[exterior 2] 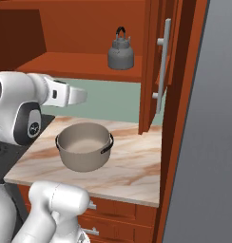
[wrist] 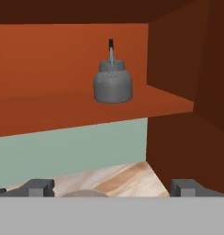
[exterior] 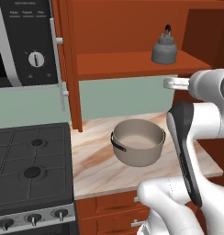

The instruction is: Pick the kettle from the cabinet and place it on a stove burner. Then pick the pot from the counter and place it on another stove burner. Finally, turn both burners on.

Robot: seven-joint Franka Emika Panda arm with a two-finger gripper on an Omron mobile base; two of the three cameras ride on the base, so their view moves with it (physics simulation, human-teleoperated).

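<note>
So this is the very first bit of the job as far as I can judge: going up for the kettle (wrist: 113,82), which sits upright on the bottom shelf of the open cabinet (exterior: 127,64), near the shelf's front edge. Nothing is on the stove (exterior: 31,165) yet, and the pot (exterior: 137,142) sits on the counter (exterior: 95,170) right under the shelf.

The gripper (wrist: 113,187) is spread wide with nothing in it. In the hand view its 2 dark fingertips (wrist: 38,187) sit far apart at the bottom, and the kettle is up above them, roughly centred between them but clearly higher and well apart.

How I'd do this well:
- Raise the hand first so it comes level with the kettle body, then go in. Pushing forward from the current height looks like it would run into the shelf's front edge or the wall under it.
- Keep the kettle centred between the fingers, since it's already lined up nicely side to side.
- Grab the squat body rather than that thin black arched handle, which looks too skinny to hold steady.
- Watch the cabinet's side wall to the kettle's right in the hand view, and the open door (exterior 2: 156,71) with its silver bar handle (exterior 2: 164,61) in the right base view.
- Go slow on contact. It's a small light-looking thing, so a nudge could shove it deeper into the shelf.
</note>
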